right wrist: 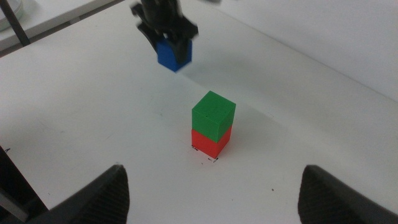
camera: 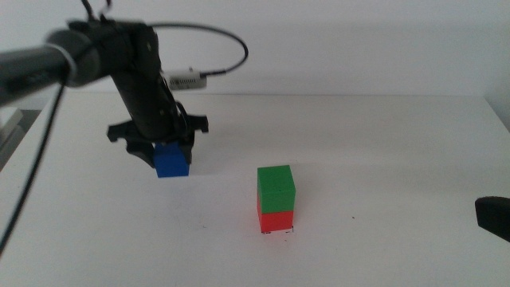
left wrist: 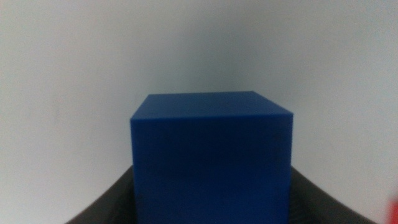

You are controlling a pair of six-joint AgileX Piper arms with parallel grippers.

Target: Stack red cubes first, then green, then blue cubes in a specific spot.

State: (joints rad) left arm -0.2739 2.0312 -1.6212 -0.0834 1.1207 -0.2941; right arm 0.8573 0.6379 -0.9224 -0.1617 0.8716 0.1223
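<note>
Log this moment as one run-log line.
left end effector: shut on blue cube, lifted | green cube on red cube at marked spot | right end effector: open, waiting

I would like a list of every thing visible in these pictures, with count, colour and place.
red cube: one, red, on the marked spot, bottom of the stack.
green cube: one, green, directly on the red cube.
blue cube: one, dark blue, held above the table, apart from the stack.
marked spot: one, black corner marks, under the stack.
table: one, white.
left end effector: one, dark, shut on the blue cube.
right end effector: one, dark, open, waiting at the table's near right side.
</note>
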